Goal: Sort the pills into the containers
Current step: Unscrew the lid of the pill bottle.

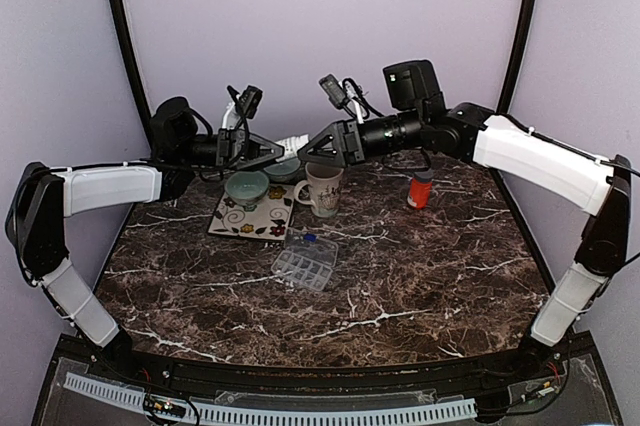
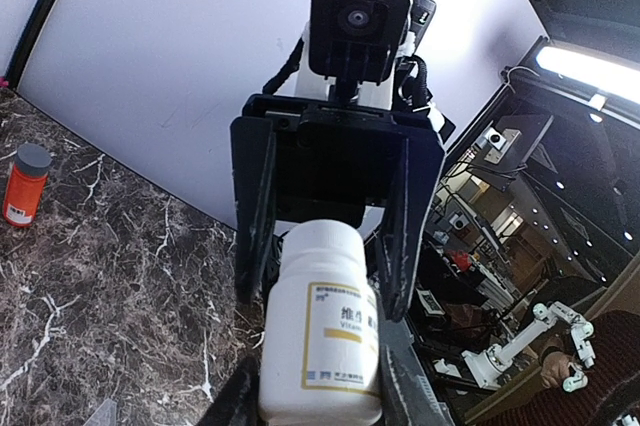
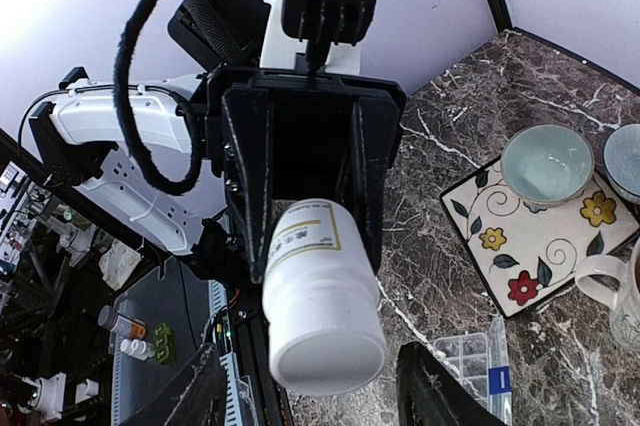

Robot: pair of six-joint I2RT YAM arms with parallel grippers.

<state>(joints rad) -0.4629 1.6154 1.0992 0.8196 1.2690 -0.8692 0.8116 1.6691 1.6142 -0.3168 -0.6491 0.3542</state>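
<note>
Pale lilac walls (image 1: 300, 26), dark white-veined marble table (image 1: 400, 286), black corner posts (image 1: 125, 36)

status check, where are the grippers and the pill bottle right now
Left gripper shut on white pill bottle, held mid-air. Right gripper open around its cap, fingers clear of it. Cap on. Nothing else between them.

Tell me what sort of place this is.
Likely a robotics lab test cell: a dark marble-patterned tabletop boxed in by plain lilac wall panels, and beyond it a cluttered workshop with another small white robot arm.
</note>
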